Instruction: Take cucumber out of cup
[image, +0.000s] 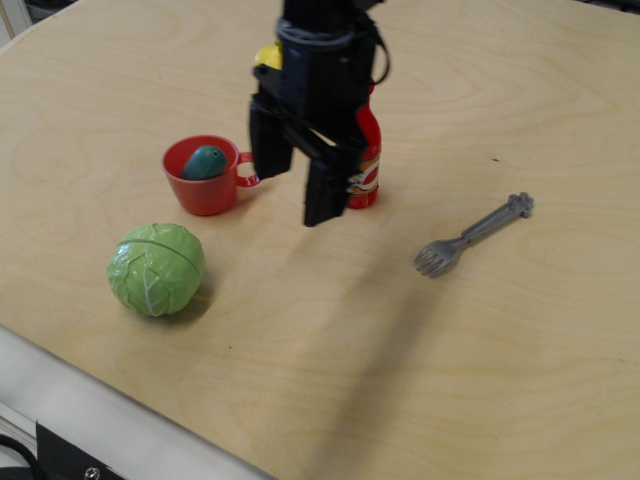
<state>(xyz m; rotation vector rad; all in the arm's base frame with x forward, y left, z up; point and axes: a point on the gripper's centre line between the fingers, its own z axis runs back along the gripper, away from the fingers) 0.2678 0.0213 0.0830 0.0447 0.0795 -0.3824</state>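
Note:
The red cup (204, 184) stands upright on the wooden table, its pinkish ring handle pointing right. The teal-green cucumber (205, 161) sits inside it, its end poking above the rim. My black gripper (295, 190) hangs open and empty just right of the cup, one finger beside the handle. It holds nothing.
A red bottle with an orange label (366, 165) stands right behind the gripper, mostly hidden by it. A yellow pepper (266, 56) is mostly hidden behind the arm. A light-green cabbage (156, 268) lies in front of the cup. A grey fork (472, 234) lies to the right.

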